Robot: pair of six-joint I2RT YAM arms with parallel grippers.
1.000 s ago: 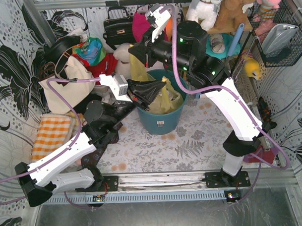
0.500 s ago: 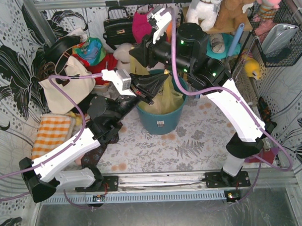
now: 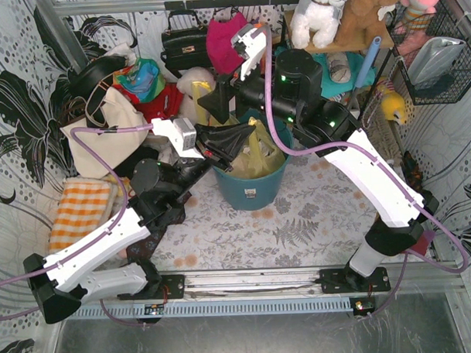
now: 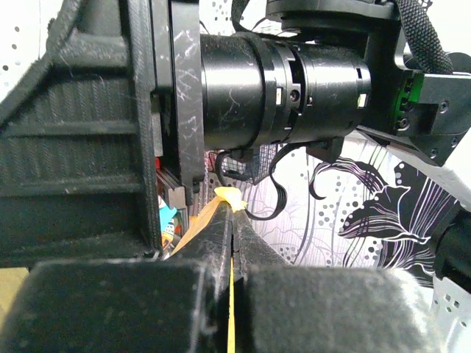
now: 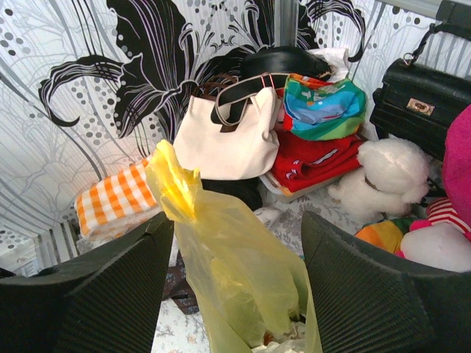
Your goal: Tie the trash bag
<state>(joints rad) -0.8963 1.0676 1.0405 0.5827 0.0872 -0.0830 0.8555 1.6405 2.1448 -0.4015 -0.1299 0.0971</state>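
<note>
Two flaps up for knotting: left gripper (image 4: 232,220) pinches thin translucent yellow plastic trash bag (image 5: 239,279) taut; right gripper (image 5: 235,224) gapes wide.

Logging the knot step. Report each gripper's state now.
Left gripper: closed, pinching a strip of the trash bag.
Right gripper: open; a flap of the bag stands loose in its gap, not gripped.
</note>
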